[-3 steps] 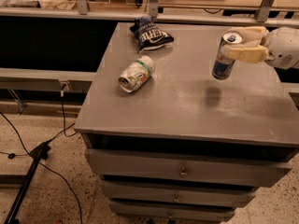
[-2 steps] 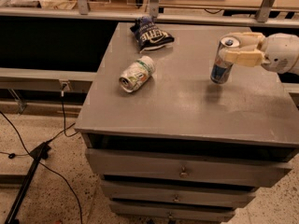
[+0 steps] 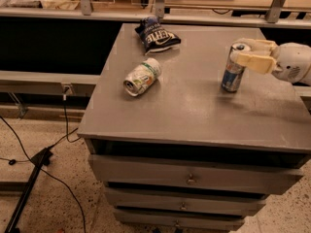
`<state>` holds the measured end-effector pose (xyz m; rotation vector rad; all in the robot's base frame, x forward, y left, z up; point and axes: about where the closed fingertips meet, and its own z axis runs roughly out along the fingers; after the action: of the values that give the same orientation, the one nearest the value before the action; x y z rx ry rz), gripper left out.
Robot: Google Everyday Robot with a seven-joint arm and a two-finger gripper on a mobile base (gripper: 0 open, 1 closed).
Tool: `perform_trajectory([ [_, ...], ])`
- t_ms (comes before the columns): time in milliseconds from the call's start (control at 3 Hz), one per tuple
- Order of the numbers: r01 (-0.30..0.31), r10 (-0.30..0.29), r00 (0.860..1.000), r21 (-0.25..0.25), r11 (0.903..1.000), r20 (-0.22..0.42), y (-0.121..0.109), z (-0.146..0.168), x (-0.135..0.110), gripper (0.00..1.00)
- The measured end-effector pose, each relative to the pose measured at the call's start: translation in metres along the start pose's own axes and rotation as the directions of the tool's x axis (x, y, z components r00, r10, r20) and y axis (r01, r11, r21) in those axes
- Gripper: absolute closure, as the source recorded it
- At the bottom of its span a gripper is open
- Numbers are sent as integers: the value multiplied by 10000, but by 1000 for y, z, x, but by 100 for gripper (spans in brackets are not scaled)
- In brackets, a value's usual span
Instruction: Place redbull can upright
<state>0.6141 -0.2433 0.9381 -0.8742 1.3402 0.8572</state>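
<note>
1. Your hand [image 3: 239, 52] reaches in from the right edge of the view, above the right side of the grey desk [image 3: 194, 115]. Its pale rounded wrist casing sits behind it.
2. The two cream fingers [image 3: 253, 62] have let go of the redbull can [image 3: 231, 75]. They hang open around its upper part, just below the silver top.
3. The redbull can stands upright, and its base appears to rest on the desk surface, with a soft shadow beneath it. You will find it toward the right rear of the desk, well apart from everything else there.
4. A fatter white-and-green can [image 3: 142, 76] lies on its side left of the middle of the desk. Its top end points toward the front left.
5. A dark blue Kettle chip bag [image 3: 157, 35] lies crumpled at the back of the desk, near the fallen can but not touching it.
6. Below the desk top you see a stack of grey drawers [image 3: 194, 176] with small knobs.
7. A black cable [image 3: 58, 140] trails across the speckled floor on the left.
</note>
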Motion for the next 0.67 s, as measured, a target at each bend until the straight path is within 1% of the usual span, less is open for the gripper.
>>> perform_trajectory([
  [333, -146, 146, 9999, 70, 9999, 86, 0, -8, 2, 0],
  [667, -145, 144, 9999, 71, 9999, 83, 0, -8, 2, 0],
])
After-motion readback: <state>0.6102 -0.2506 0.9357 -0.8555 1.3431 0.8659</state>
